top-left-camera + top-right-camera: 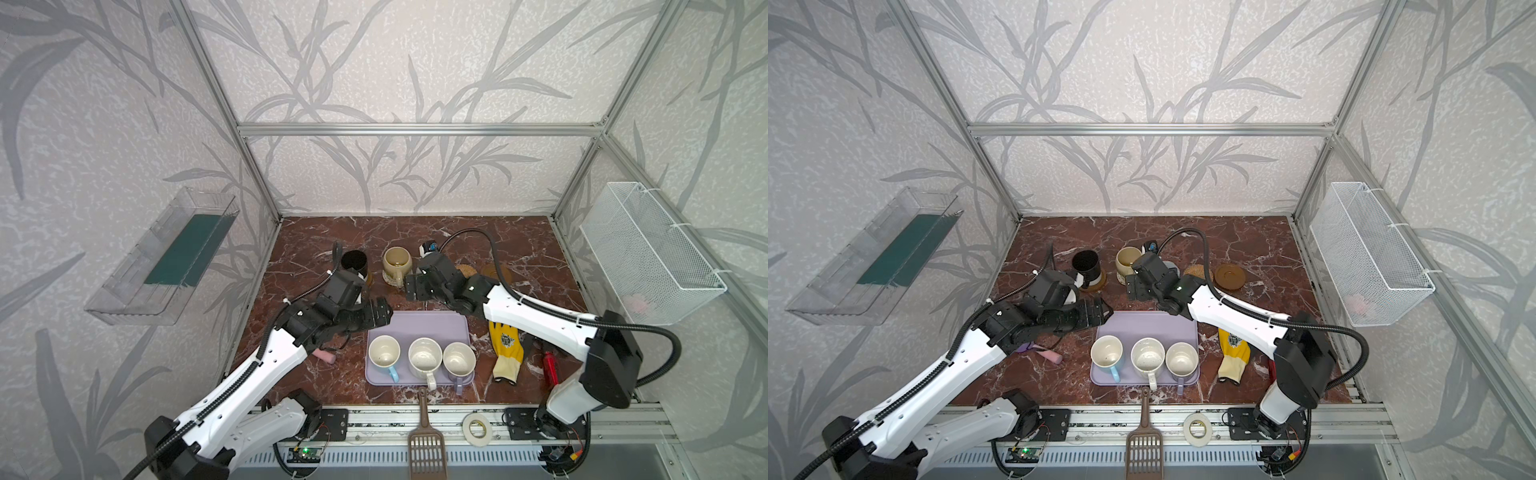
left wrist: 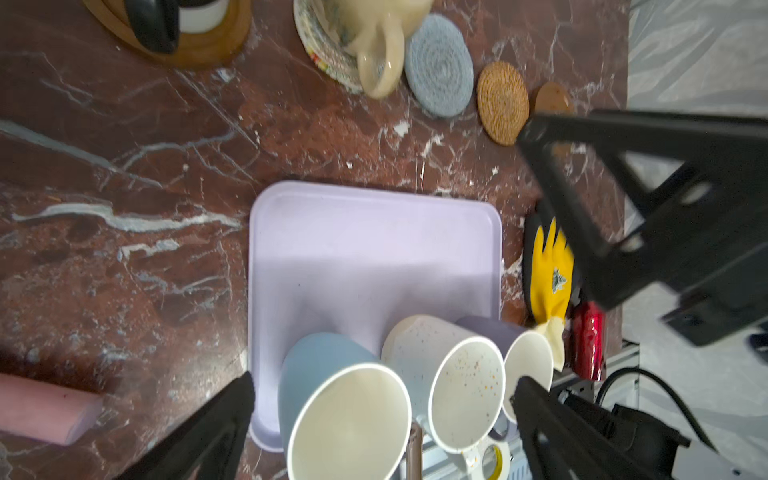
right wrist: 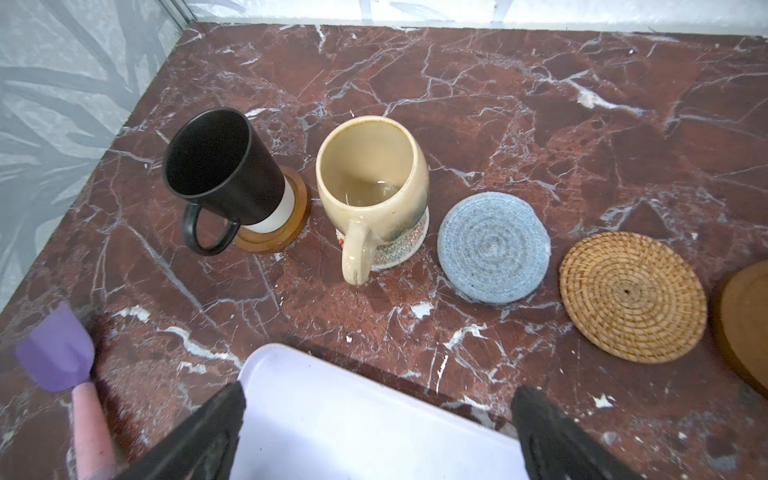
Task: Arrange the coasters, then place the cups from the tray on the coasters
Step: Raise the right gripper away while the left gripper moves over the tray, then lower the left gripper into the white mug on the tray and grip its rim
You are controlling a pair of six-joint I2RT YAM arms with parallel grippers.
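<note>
scoop: a brown scoop [image 1: 427, 449] lies on the front rail, nearer than the tray [image 1: 424, 326].
tape roll: a white tape roll [image 1: 477, 429] lies on that rail too, nearer than the tray's right end.
tray: it is purple and flat and sits on the red stone table [image 1: 316, 386]. its far half is bare.
cups on the tray: 3 stand upright in a row along the tray's near edge. the light blue mug [image 1: 384, 355] is at the left, the cream-white mug [image 1: 424, 358] in the middle, the lavender mug [image 1: 459, 361] at the right.
glove: a yellow glove [image 1: 505, 349] lies just right of the tray.
spatula: a spatula [image 3: 56, 353] with a purple head and pink handle lies left of the tray.
left gripper: the left gripper [image 1: 381, 312] hangs over the tray's far left corner. its fingers are spread wide and hold nothing.
right gripper: the right gripper [image 1: 415, 287] hangs just past the tray's far edge. its fingers are spread wide too, with nothing in them.
coasters: 5 lie in a row past the tray's far edge.
black mug: the black mug [image 3: 220, 166] stands on an amber coaster [image 3: 286, 232], past the tray's far left corner.
beige mug: the beige mug [image 3: 374, 174] stands on the cream woven coaster [image 3: 405, 249], past the middle of the tray's far edge.
bare coasters: the grey-blue coaster [image 3: 493, 247], the rattan coaster [image 3: 631, 297] and the 2nd amber coaster [image 1: 1229, 276] run on to the right, past the tray's far right corner.
</note>
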